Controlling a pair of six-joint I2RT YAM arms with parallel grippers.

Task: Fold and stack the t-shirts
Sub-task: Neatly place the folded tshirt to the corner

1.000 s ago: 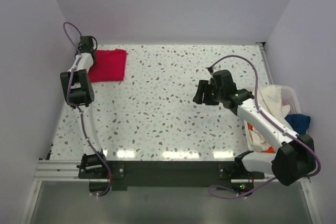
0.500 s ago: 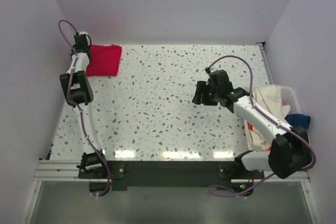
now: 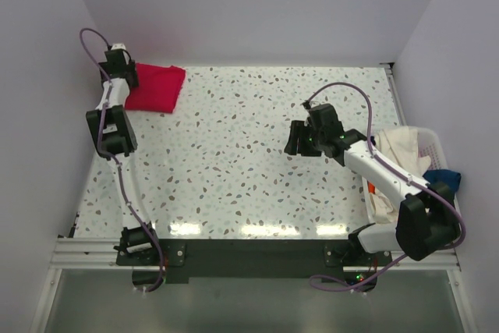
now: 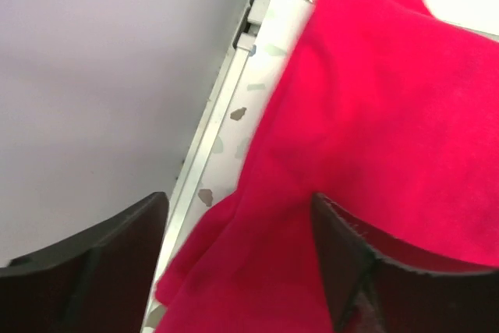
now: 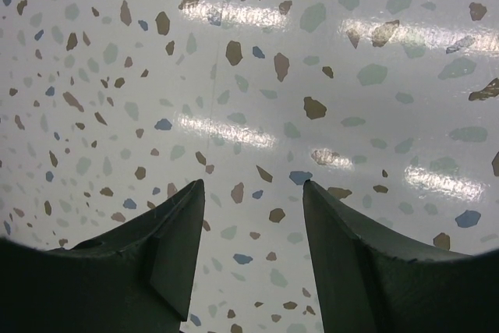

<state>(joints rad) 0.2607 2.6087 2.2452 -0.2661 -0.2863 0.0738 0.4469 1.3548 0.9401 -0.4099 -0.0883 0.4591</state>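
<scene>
A folded crimson-red t-shirt (image 3: 156, 87) lies flat in the table's back left corner and fills most of the left wrist view (image 4: 374, 115). My left gripper (image 3: 125, 76) is at the shirt's left edge, beside the wall. It is open (image 4: 238, 208), its jaws wide apart with the cloth's edge lying loose between them. My right gripper (image 3: 295, 138) hovers over bare table right of centre, open with nothing between its fingers (image 5: 253, 185). A cream-white t-shirt (image 3: 401, 150), a dark blue one (image 3: 444, 181) and an orange one (image 3: 398, 222) sit unfolded in the basket.
A white slatted basket (image 3: 433, 142) stands at the table's right edge behind my right arm. The left wall (image 4: 101, 76) and a metal edge rail (image 4: 210, 146) run close beside my left gripper. The speckled tabletop (image 3: 234, 154) lies between the arms.
My left gripper carried the red shirt a little further toward the back left corner, then opened and let go of it. The right arm barely moved.
</scene>
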